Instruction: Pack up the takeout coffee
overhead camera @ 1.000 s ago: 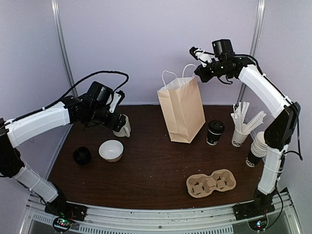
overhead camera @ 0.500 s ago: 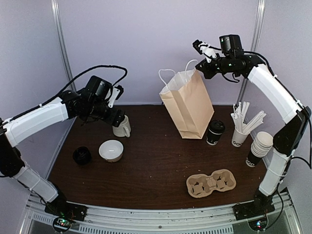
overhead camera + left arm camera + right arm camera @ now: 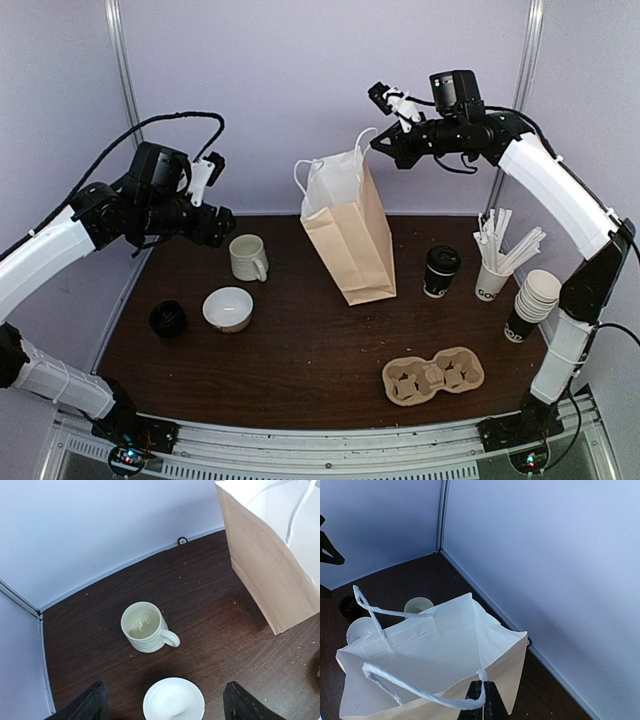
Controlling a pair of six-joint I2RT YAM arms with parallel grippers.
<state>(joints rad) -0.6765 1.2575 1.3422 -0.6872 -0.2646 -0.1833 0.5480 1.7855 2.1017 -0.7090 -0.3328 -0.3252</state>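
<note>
The takeout coffee (image 3: 440, 270), a black cup with a black dome lid, stands on the table right of the brown paper bag (image 3: 348, 238). The bag is open at the top and leans, its base above the table. My right gripper (image 3: 380, 146) is high above the table, shut on one white handle (image 3: 485, 677) of the bag (image 3: 435, 650). Its jaws pinch the handle cord above the bag's rim. My left gripper (image 3: 220, 225) hangs open over the back left of the table, left of the cream mug (image 3: 248, 257). Nothing is between its fingers (image 3: 92, 705).
A white bowl (image 3: 228, 308) and a small black round piece (image 3: 168, 318) lie at the left. A cardboard cup carrier (image 3: 432, 376) sits near the front. At the right stand a cup of wooden stirrers (image 3: 495, 268) and a stack of paper cups (image 3: 530, 303).
My right gripper has swung left with the bag's handle, carrying the bag left, away from the takeout coffee. My left gripper has drawn back left and up from the mug.
</note>
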